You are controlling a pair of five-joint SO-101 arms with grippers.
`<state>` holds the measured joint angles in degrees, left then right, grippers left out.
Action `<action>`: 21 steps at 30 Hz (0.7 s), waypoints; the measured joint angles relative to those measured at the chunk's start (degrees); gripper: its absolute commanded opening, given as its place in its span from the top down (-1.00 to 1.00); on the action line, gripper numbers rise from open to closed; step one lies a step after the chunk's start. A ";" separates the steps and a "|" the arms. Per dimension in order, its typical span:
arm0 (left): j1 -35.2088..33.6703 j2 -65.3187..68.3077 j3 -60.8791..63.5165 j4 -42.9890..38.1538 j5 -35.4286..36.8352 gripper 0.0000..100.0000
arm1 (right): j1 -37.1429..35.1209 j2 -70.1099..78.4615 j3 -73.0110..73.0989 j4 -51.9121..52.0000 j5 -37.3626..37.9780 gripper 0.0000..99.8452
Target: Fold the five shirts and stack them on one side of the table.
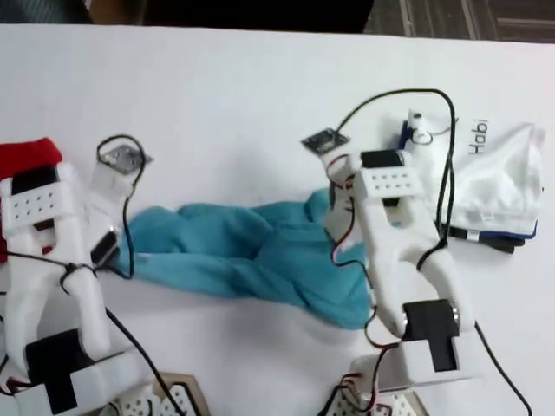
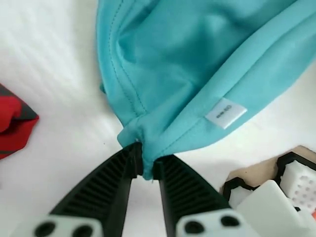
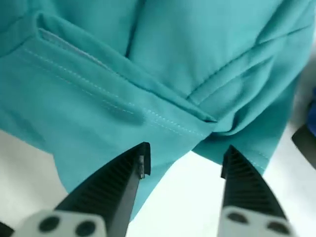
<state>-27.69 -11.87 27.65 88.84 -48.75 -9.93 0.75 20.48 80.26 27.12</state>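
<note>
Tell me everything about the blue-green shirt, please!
The teal shirt looks like soft knit cloth with stitched hems and a small white tag. It lies bunched and unfolded across the middle of the white table. The left gripper pinches one end; the right gripper is open over its other end.

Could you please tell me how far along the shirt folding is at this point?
Done: a folded pile, white on top, sits at one side of the table. In hand: the teal shirt lies bunched, the left tool shut on its hem, the right tool open over it. Left: folding it, and probably the red shirt at the other side.
</note>
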 measured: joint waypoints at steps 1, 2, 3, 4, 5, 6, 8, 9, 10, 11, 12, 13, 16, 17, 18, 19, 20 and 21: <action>0.00 0.00 0.00 0.00 0.00 0.95 | -0.09 0.00 0.00 -0.35 0.00 0.58; 0.00 0.00 0.00 0.00 0.00 0.95 | -0.09 0.00 0.00 -0.53 0.00 0.58; 0.00 0.00 0.00 -0.09 0.00 0.95 | -0.09 0.00 0.00 -0.53 0.00 0.58; 0.00 0.00 0.00 -0.35 0.00 0.95 | -0.09 0.00 0.00 -0.53 0.00 0.58; 0.00 0.00 0.00 -0.70 0.00 0.95 | -0.09 0.00 0.00 -0.53 0.00 0.58; 0.00 0.00 0.00 -0.97 0.00 0.95 | -0.09 0.00 0.00 -0.53 0.00 0.58; 0.00 0.00 0.00 -1.05 0.00 0.95 | -0.09 1.14 0.00 -0.53 0.00 0.58; 0.00 0.00 0.00 -1.05 0.00 0.95 | -0.09 2.20 0.00 -0.53 0.00 0.58; 0.00 0.00 0.00 -1.05 0.00 0.95 | -0.09 3.25 0.00 -0.53 0.00 0.58; 0.00 0.00 0.00 -1.05 0.00 0.95 | -0.09 4.57 -0.09 -0.53 0.00 0.58; 0.00 0.00 0.00 -1.05 0.00 0.95 | -0.18 5.98 -0.35 -0.70 0.00 0.58; 0.00 0.00 0.00 -1.05 0.00 0.95 | -0.18 7.30 -0.35 -1.49 0.00 0.58; 0.00 0.00 0.00 -1.05 0.00 0.95 | -0.18 10.20 -0.35 -3.78 0.00 0.58; 0.00 0.00 0.00 -1.05 0.00 0.95 | -0.18 10.73 -0.35 -4.13 0.00 0.58; 0.00 0.00 0.00 -1.05 0.00 0.95 | -0.18 10.73 -0.35 -4.48 0.00 0.58; 0.00 0.00 0.00 -1.05 0.00 0.95 | -0.18 10.73 -0.35 -4.92 0.00 0.58; 0.00 0.00 0.00 -1.05 0.00 0.95 | -0.18 10.73 -0.35 -5.19 0.00 0.58; 0.00 0.00 0.00 -1.05 0.00 0.95 | -0.18 10.73 -0.35 -5.27 0.00 0.58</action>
<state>-27.69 -11.87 27.65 87.78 -48.75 -10.11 11.47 20.13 74.99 27.12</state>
